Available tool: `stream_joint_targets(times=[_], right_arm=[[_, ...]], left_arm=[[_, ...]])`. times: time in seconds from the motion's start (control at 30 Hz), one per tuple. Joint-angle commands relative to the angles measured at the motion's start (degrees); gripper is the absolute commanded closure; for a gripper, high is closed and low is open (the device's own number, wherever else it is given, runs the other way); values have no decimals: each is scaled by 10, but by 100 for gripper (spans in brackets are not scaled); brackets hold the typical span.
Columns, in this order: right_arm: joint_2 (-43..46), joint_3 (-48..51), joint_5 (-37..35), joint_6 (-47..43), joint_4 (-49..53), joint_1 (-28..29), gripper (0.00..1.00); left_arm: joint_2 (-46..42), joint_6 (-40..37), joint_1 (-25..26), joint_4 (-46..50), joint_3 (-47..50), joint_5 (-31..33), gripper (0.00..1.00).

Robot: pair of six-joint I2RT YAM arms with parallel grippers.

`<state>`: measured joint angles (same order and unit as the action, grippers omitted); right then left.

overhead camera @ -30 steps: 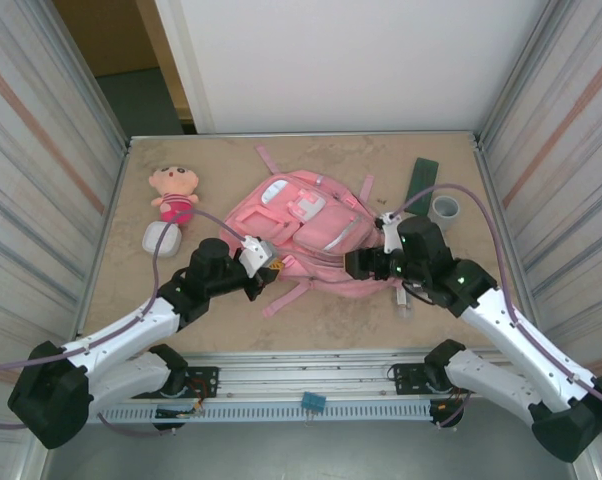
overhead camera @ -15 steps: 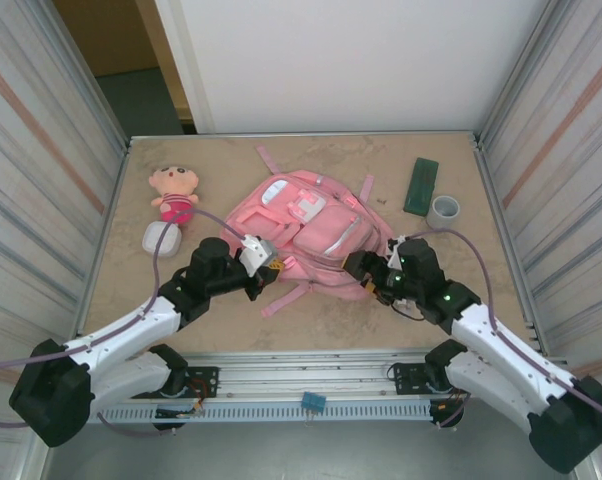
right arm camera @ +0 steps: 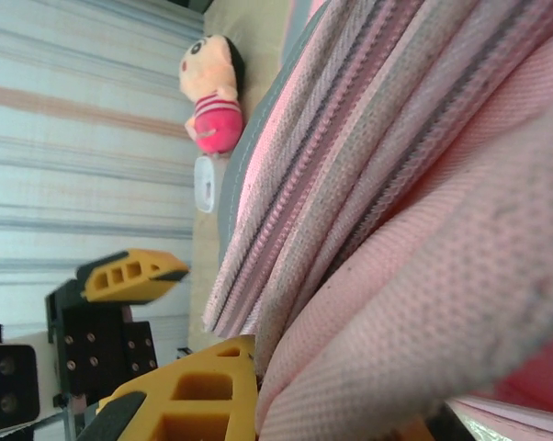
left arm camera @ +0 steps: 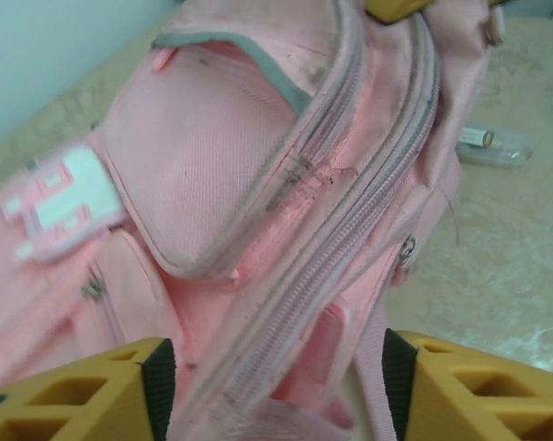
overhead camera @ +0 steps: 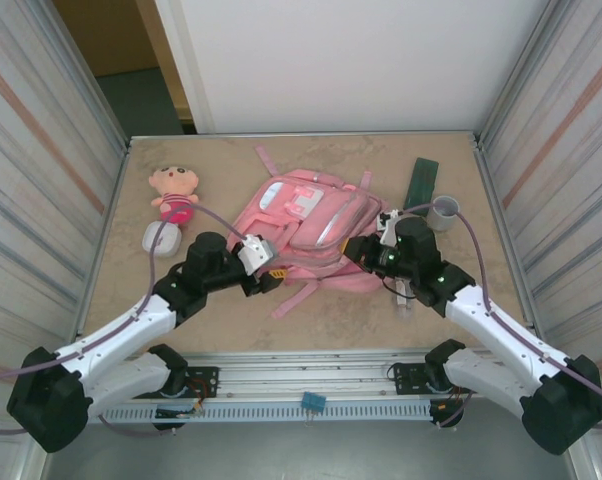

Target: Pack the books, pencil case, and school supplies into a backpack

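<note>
The pink backpack (overhead camera: 303,222) lies mid-table, its right side raised. My right gripper (overhead camera: 358,250) is shut on fabric at the backpack's (right arm camera: 396,184) right edge, beside the zip rows. My left gripper (overhead camera: 268,279) stands open at the near left edge, with the backpack's (left arm camera: 258,184) zip seam and a strap between the spread pads (left arm camera: 157,372). The dark green pencil case (overhead camera: 422,182) lies at the back right. A small white tube in a clear sleeve (left arm camera: 490,145), one of the school supplies, rests on the table right of the backpack. The books are out of view.
A pink-and-tan plush doll (overhead camera: 173,193) and a white rounded object (overhead camera: 159,238) lie at the left. A grey ring-shaped cylinder (overhead camera: 442,211) stands by the pencil case. Striped walls close in both sides. Bare tabletop stretches along the near edge.
My right gripper has moved up to the backpack's right edge and shut on its fabric, lifting that side. My left gripper has opened.
</note>
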<state>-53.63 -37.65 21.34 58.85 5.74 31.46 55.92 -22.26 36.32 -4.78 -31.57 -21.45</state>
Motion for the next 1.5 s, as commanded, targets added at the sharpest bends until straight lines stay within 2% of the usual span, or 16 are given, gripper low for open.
stream_joint_targets(times=[0.0,0.17,0.4,0.43,0.53,0.6,0.67,0.77,0.83,0.93,1.03,1.1,1.2,1.3,1.4,1.47], right_arm=[[-6,-41,42,-60,2,-4,94],[-28,-66,72,-68,1,-10,93],[-42,-87,94,-60,8,-18,91],[-42,-86,94,-54,12,-21,90],[-39,-74,103,-35,14,-28,81],[-35,-79,95,-61,53,-29,56],[-12,-103,33,-132,150,-17,42],[34,-99,-115,-230,243,23,36],[70,-68,-153,-275,239,48,33],[103,-23,-123,-277,190,57,25],[101,11,-25,-255,77,65,20],[86,18,-20,-261,16,93,19],[43,-5,-60,-319,11,136,18],[-8,-29,-41,-343,-5,146,20],[-49,-51,-34,-321,-31,146,56],[-59,-61,-47,-280,-50,142,80]], left_arm=[[12,-123,1,7,-37,-33,34],[85,-228,34,54,-91,-27,32],[173,-242,45,41,-121,-4,31],[179,-234,45,29,-119,7,35],[189,-212,44,2,-106,21,65],[184,-179,33,7,-108,-18,87],[179,-135,9,36,-126,-85,100],[170,-89,-16,98,-165,-149,100],[163,-76,-24,132,-184,-177,100],[157,-74,-32,180,-211,-209,100],[158,-71,-37,196,-223,-223,100],[166,-63,-46,204,-233,-249,100],[176,-50,-53,204,-244,-286,100],[183,-42,-54,206,-253,-305,100],[187,-40,-55,217,-262,-289,99],[180,-35,-55,213,-259,-271,90]])
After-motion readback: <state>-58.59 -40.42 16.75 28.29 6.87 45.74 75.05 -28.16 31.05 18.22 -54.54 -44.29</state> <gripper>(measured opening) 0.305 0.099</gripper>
